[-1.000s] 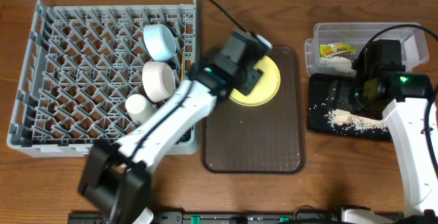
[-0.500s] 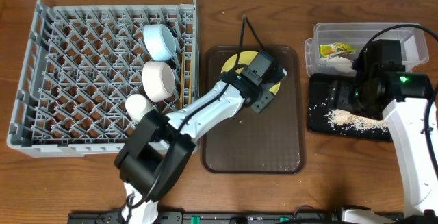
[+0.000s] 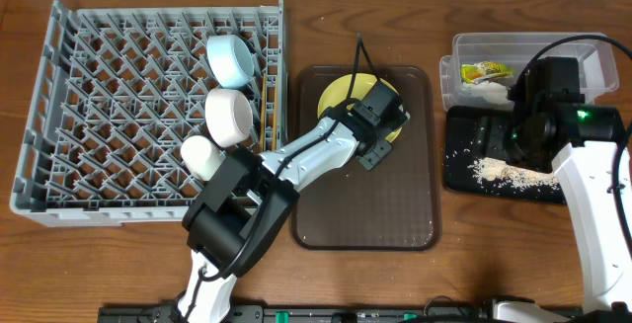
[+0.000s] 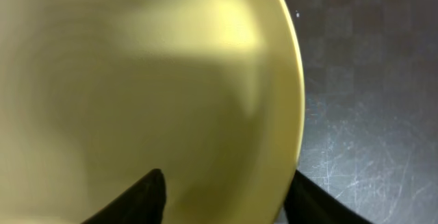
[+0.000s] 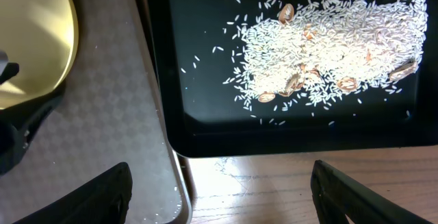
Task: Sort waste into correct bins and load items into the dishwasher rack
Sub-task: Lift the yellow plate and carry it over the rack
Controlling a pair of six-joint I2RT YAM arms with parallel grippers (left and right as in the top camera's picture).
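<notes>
The round yellow plate (image 3: 341, 94) lies at the back of the brown serving tray (image 3: 365, 204). My left gripper (image 3: 375, 135) is open, low over the plate's right rim. In the left wrist view the plate (image 4: 137, 80) fills the left two thirds of the frame, and the gripper (image 4: 222, 200) has one finger over the plate and one outside the rim. My right gripper (image 3: 523, 135) hangs open and empty over the black tray (image 3: 459, 170), which holds rice scraps (image 3: 509, 172). The clear tub (image 3: 553, 48) holds the green-and-yellow wrapper (image 3: 487, 70) and white tissue (image 3: 482, 88).
The grey rack (image 3: 109, 96) at left holds the light-blue bowl (image 3: 229, 58), the white bowl (image 3: 229, 116) and the white cup (image 3: 200, 153) along its right side. The right wrist view shows rice (image 5: 328, 46) on the black tray (image 5: 205, 80) and bare wood (image 5: 274, 190) between its fingers (image 5: 219, 196).
My left arm has swung round and its gripper has shifted from above the plate's middle towards the plate's right rim and lower. The right arm has not moved.
</notes>
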